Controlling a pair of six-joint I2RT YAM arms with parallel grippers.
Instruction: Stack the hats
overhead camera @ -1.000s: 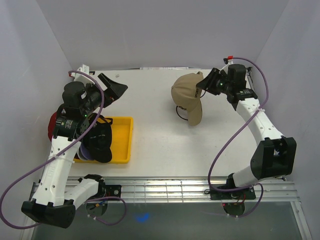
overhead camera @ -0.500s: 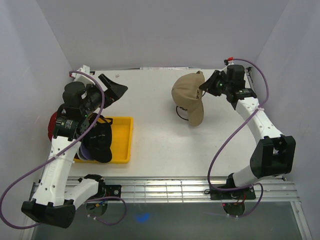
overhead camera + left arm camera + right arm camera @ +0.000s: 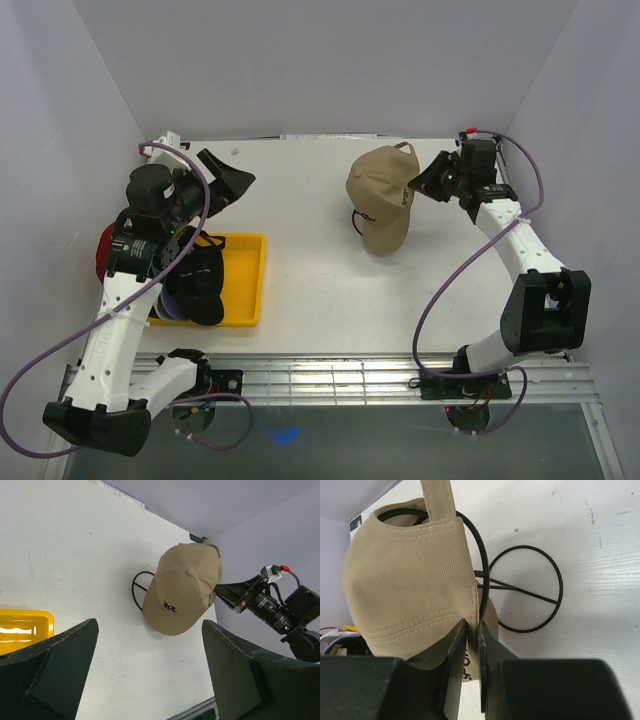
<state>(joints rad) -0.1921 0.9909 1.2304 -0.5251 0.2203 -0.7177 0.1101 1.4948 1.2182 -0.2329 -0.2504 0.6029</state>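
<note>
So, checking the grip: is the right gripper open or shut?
Shut: the right gripper pinches the tan cap at its edge, fabric between the fingers.

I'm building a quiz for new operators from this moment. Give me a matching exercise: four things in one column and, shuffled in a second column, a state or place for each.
Column 1
1. tan cap
2. yellow tray
3. left hand
4. black wire stand

Column 2
A. open, holding nothing
B. stands under the tan cap
C. pinched at its edge by the right hand
D. holds a black cap

Pairs: 1-C, 2-D, 3-A, 4-B
</note>
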